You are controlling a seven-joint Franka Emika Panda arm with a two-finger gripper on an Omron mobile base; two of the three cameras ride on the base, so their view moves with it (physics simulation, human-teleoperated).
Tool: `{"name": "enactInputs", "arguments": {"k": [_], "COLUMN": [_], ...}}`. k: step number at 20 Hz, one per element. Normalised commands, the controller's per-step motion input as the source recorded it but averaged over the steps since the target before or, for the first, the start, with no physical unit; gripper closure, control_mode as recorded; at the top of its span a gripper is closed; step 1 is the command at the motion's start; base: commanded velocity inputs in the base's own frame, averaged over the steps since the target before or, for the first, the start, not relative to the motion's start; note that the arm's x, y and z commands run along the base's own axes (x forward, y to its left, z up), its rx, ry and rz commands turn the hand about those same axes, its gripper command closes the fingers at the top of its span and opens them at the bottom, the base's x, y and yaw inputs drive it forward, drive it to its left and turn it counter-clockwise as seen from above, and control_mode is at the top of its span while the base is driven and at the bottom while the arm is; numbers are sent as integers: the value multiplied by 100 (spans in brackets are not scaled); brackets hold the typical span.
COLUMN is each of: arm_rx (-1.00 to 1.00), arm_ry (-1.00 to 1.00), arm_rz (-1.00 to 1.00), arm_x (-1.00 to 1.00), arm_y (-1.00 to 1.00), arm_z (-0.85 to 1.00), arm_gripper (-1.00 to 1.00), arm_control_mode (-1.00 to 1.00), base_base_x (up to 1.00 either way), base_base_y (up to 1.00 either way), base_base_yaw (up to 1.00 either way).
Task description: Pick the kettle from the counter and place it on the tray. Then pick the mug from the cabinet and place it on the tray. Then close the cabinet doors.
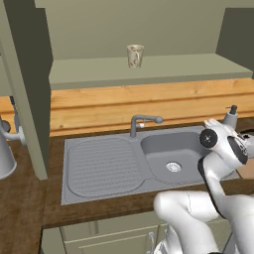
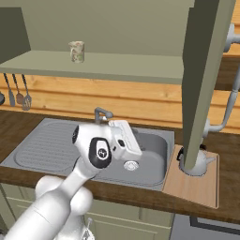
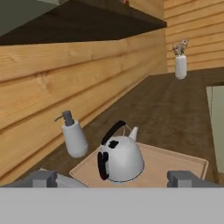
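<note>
The silvery dome-shaped kettle (image 3: 121, 161) with its black handle stands upright on the pale wooden tray (image 3: 175, 166), on the counter (image 2: 229, 159) right of the sink. My gripper (image 3: 113, 179) is open just short of the kettle, its fingertips (image 3: 42, 178) wide apart and holding nothing. In the right base view the hand (image 2: 124, 139) hovers over the sink basin, and the kettle (image 2: 199, 163) is half hidden behind the open right cabinet door (image 2: 206, 70). The small cream mug (image 1: 135, 55) stands upright on the cabinet shelf (image 1: 149, 72). The left cabinet door (image 1: 25, 89) is also swung open.
A grey sink (image 1: 168, 154) with ridged drainer (image 1: 101, 166) and tap (image 1: 141, 121) sits below the cabinet. A pump bottle (image 3: 73, 136) stands left of the tray by the wood wall. A tall grey vessel (image 1: 5, 154) is far left, a vase (image 3: 180, 65) far along the counter.
</note>
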Motion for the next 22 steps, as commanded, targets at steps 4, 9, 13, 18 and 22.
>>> {"name": "enactInputs", "arguments": {"k": [4, 9, 13, 18, 22], "arm_rx": [0, 0, 0, 0, 0], "arm_ry": [0, 6, 13, 14, 16], "arm_rz": [11, 17, 29, 38, 39], "arm_x": [-22, -16, -18, -17, -13], "arm_y": [49, 52, 47, 49, 50], "arm_z": [21, 38, 46, 56, 55], "arm_gripper": [-100, -100, -100, -100, -100], "arm_control_mode": [-100, -100, -100, -100, -100], "base_base_x": [0, 0, 0, 0, 0], "base_base_y": [0, 0, 0, 0, 0], "base_base_yaw": [0, 0, 0, 0, 0]}}
